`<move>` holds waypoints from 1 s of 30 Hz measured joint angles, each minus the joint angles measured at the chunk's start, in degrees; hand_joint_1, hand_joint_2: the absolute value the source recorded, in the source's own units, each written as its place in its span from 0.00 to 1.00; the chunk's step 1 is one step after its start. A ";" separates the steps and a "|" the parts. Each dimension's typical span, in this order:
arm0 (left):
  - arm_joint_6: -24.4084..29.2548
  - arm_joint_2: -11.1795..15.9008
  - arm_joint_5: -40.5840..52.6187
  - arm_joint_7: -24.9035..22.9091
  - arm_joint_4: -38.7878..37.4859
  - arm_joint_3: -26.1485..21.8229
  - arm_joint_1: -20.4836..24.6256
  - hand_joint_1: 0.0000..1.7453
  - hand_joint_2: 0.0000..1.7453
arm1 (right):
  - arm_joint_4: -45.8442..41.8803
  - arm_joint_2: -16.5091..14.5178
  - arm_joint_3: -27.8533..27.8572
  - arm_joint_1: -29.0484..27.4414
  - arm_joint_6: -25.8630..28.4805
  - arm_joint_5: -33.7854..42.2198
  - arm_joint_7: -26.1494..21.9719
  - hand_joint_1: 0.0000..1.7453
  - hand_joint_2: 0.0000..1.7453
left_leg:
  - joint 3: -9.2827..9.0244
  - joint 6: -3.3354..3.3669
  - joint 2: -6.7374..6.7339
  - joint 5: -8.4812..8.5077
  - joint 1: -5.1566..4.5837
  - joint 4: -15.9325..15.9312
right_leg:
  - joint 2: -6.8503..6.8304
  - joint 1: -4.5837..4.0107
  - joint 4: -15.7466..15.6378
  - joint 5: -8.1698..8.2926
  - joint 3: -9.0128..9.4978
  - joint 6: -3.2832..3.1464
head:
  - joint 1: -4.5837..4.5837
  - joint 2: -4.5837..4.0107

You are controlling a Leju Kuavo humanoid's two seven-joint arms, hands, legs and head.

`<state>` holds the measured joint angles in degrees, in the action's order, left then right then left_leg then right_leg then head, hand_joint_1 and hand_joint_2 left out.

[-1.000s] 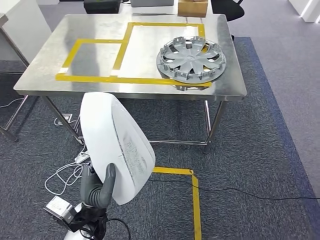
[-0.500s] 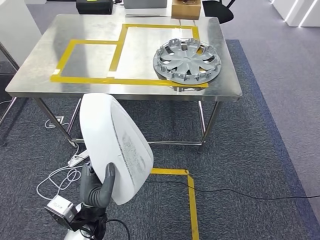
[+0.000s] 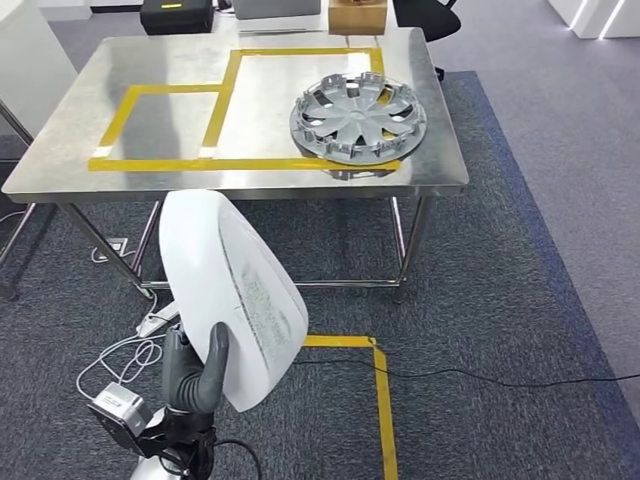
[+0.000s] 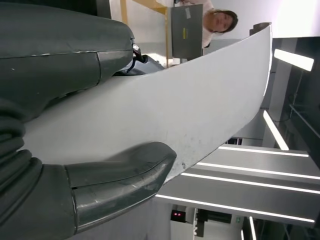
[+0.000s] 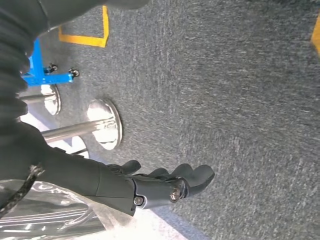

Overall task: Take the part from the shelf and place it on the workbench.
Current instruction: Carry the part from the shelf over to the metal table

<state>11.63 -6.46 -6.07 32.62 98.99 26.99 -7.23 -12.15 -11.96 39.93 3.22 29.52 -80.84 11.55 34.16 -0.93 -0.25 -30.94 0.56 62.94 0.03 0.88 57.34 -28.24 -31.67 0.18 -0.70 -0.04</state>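
Head view: the left hand (image 3: 192,375) grips a white curved part (image 3: 230,295) by its lower edge, thumb over the front face, holding it upright above the grey carpet (image 3: 490,300), short of the workbench (image 3: 68,150). The steel workbench stands ahead, marked with yellow tape (image 3: 219,100) into two rectangles. A silver wheel cover (image 3: 358,117) lies in the right-hand rectangle, its near edge over the tape. A black case (image 3: 170,15) and a cardboard box (image 3: 357,15) sit at the far edge. More yellow tape (image 3: 381,400) runs across the carpet, and a white cable (image 3: 121,350) lies near the table legs.

Left wrist view: the thumb (image 4: 120,172) and the darker fingers (image 4: 68,45) clamp the part (image 4: 181,110) between them, one on each face. A person (image 4: 220,22) is in the background.

Right wrist view: the right hand (image 5: 158,185) hangs over the carpet (image 5: 226,90), fingers stretched out and slightly apart, holding nothing. Round steel bases (image 5: 105,122) stand on the floor beyond it
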 joint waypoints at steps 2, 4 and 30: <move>-0.04 0.03 -0.24 -0.05 -0.01 0.00 -0.07 1.00 1.00 | 0.00 0.00 0.00 -0.01 0.05 0.10 -0.04 0.00 1.00 | 3.39 -0.18 0.01 -3.47 0.01 7.60 | -0.02 -0.11 0.01 -0.02 -0.05 -0.29 | 0.07 0.00; -0.25 0.06 -1.53 -0.51 -0.02 -0.01 -0.16 1.00 1.00 | 0.00 0.00 0.03 -0.09 0.42 0.81 -0.33 0.00 1.00 | 5.04 0.03 0.02 -3.92 -0.03 11.27 | 0.04 -0.32 0.02 -0.04 -0.02 -0.34 | 0.06 0.00; -13.36 0.66 -7.69 3.01 0.68 -0.40 -0.92 1.00 1.00 | 0.02 -0.42 0.04 -0.02 -0.80 -0.66 -2.30 0.00 1.00 | -0.53 0.37 0.02 1.72 -0.40 -1.77 | 0.04 0.24 0.06 -0.83 0.32 0.00 | -0.06 0.00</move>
<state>-1.74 -5.80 -13.75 35.63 99.67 26.59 -8.15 -12.13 -12.37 39.97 3.19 28.72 -81.51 9.26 33.63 -0.57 -0.23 -29.22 0.16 61.17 0.07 1.12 57.40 -29.07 -31.34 0.18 -0.76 -0.04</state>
